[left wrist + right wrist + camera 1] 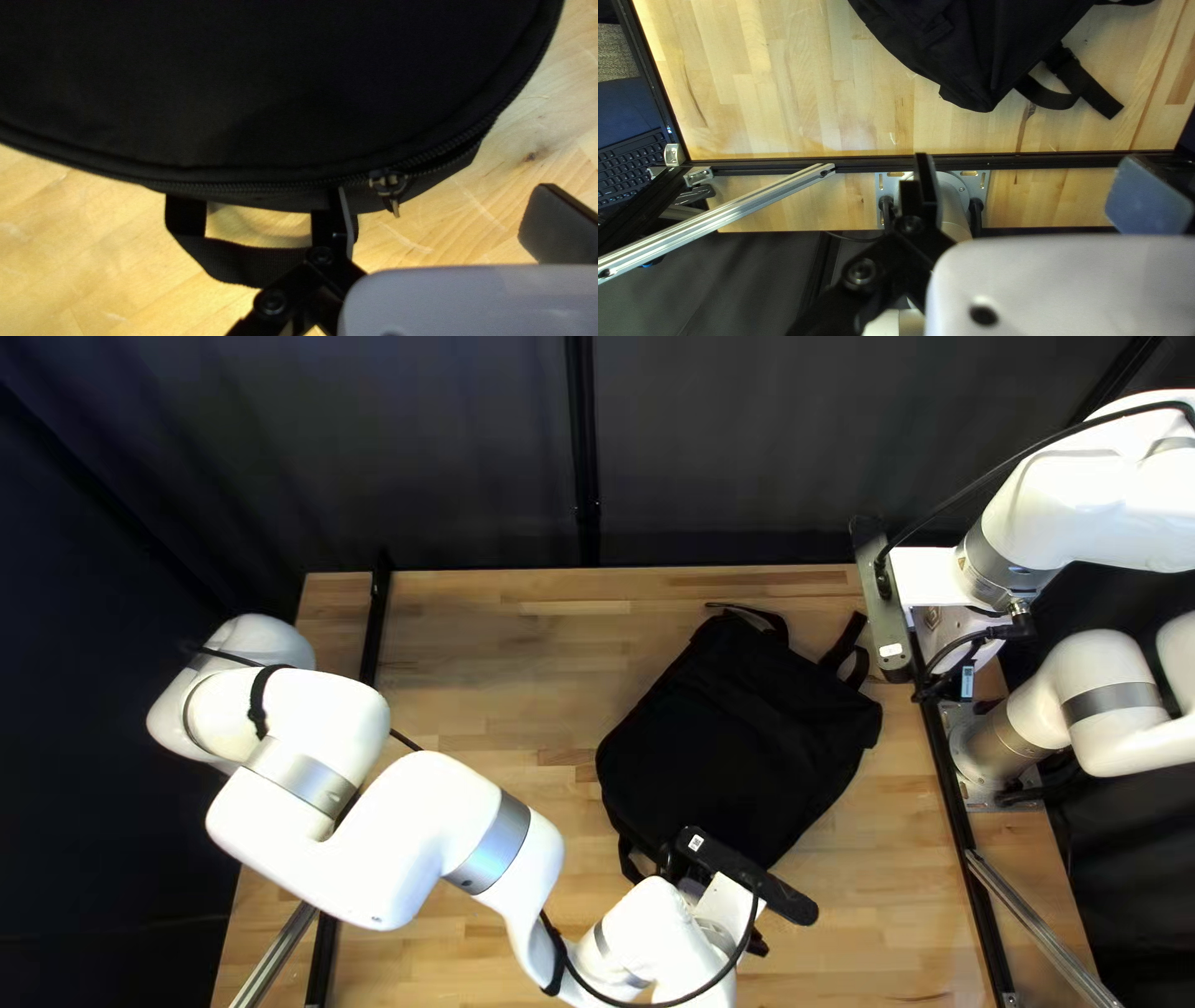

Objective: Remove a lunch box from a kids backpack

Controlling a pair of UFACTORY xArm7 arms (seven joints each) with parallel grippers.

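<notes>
- One black backpack [741, 734] lies on the pale wooden table [486, 635], right of the middle in the top left view, its straps [844, 650] splayed toward the far edge.
- Dark curtains [423, 448] hang behind the table; black rails run down its two sides, and a silver metal bar [1043, 933] slants over the right side.
- Off past the table's edge, the right wrist view takes in a black keyboard [626, 168].
- Small white labels are stuck on the dark bars by both pincers, one [696, 843] on the left, one [890, 651] on the right.
- The left pincer [718, 909] is at the backpack's near end, spread wide and gripping nothing. One finger stands at the edge of the pack by a webbing loop [255, 264]; it may be touching the loop, though the dark cloth makes that hard to judge. A zipper pull [390, 191] sits between the fingers, nearer that same finger.
- The right pincer [927, 585] is up over the table's right side, also wide apart and empty, well clear of the backpack.
</notes>
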